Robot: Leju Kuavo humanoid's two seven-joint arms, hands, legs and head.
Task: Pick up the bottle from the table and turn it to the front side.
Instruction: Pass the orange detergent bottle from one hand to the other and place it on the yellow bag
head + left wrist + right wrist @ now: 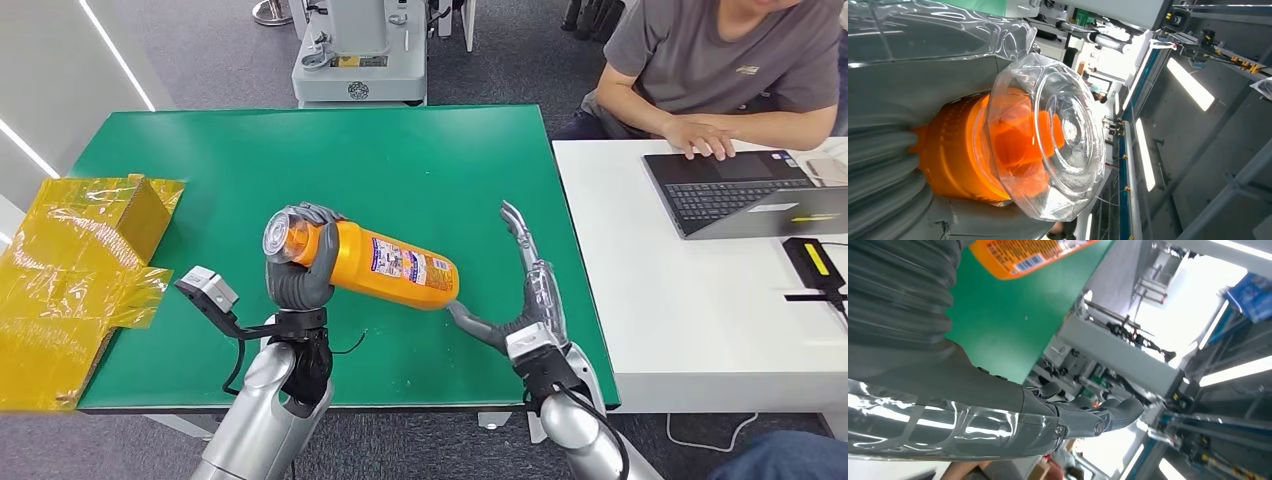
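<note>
Left hand (pixel 297 272) grips orange bottle (pixel 385 264) by its cap end
right hand (pixel 528 290) spread flat, thumb at the base; yellow-taped box (pixel 70 270) left, laptop (pixel 745 190) right

**Left hand gripping, right hand spread**

The left hand (pixel 298 262) is raised on its silver arm, fingers wrapped around the neck of the orange bottle (pixel 395 265). The right hand (pixel 528 290) has straight, parted fingers, its thumb touching the bottle's base.

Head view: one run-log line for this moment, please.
left hand: grips orange bottle at cap end | bottle: tilted, lifted | right hand: open, thumb at bottle base | green table
</note>
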